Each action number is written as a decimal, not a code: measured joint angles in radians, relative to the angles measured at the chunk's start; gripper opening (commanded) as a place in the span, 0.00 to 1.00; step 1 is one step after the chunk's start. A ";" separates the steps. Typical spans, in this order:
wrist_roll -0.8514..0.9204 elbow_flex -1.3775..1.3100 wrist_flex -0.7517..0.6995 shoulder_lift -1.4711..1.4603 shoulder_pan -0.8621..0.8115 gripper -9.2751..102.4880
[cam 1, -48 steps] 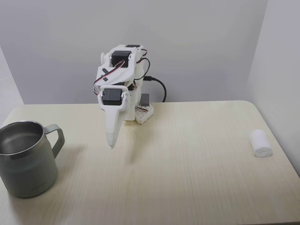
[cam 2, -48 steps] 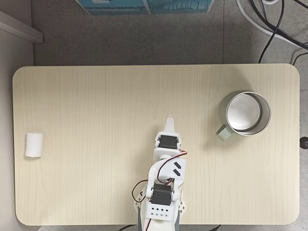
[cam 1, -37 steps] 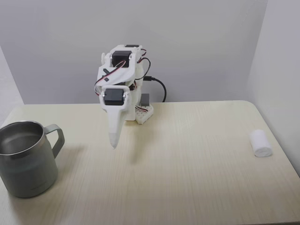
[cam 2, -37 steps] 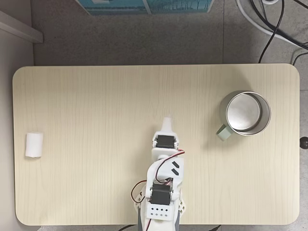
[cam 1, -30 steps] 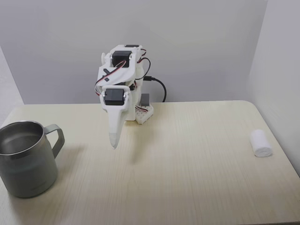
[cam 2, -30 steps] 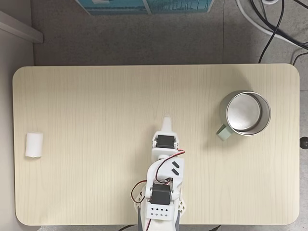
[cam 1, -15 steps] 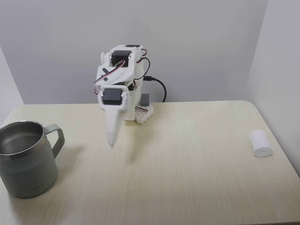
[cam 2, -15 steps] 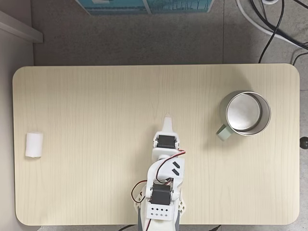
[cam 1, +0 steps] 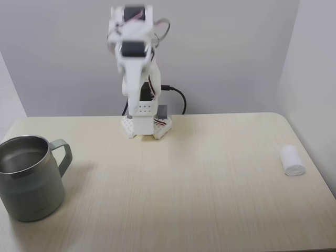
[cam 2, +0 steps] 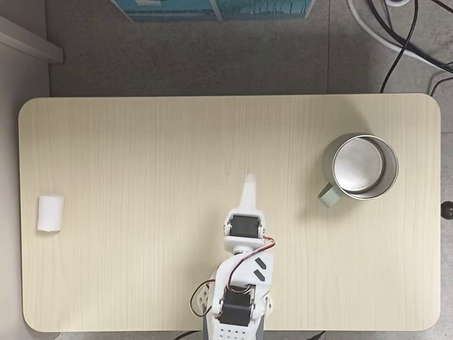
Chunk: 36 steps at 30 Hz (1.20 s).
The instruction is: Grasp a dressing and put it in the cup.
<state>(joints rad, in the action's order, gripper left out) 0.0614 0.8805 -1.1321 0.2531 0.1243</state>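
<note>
The dressing (cam 1: 292,160) is a small white gauze roll lying near the table's right edge in a fixed view, and the same dressing (cam 2: 50,213) lies at the far left seen from above. The grey steel cup (cam 1: 31,194) stands at the front left with its handle to the right; from above, the cup (cam 2: 365,137) is at the right and holds nothing. My white arm (cam 1: 131,48) is raised high over its base and blurred. My gripper (cam 2: 248,188) points toward the table's middle, looks shut with nothing in it, and is far from both things.
The light wood table (cam 2: 141,142) is bare between the roll and the mug. The arm's base (cam 1: 143,125) sits at the back edge with a black cable (cam 1: 178,97) behind it. Beyond the table, cables (cam 2: 407,42) lie on the floor.
The arm swung up from its low, downward-pointing pose to a raised one, lifting the gripper well above the table. The dressing and the cup have not moved.
</note>
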 measured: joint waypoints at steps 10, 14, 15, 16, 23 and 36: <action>0.218 0.643 -0.345 0.405 0.390 0.18; 0.316 0.749 -0.434 0.531 0.565 0.23; 0.333 0.756 -0.448 0.551 0.607 0.25; 0.350 0.765 -0.465 0.575 0.649 0.27; 0.400 0.798 -0.488 0.870 0.844 0.32; 0.402 0.857 -0.239 1.405 0.966 0.33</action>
<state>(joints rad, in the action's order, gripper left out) 0.4633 1.7380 -1.3714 1.6582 1.0907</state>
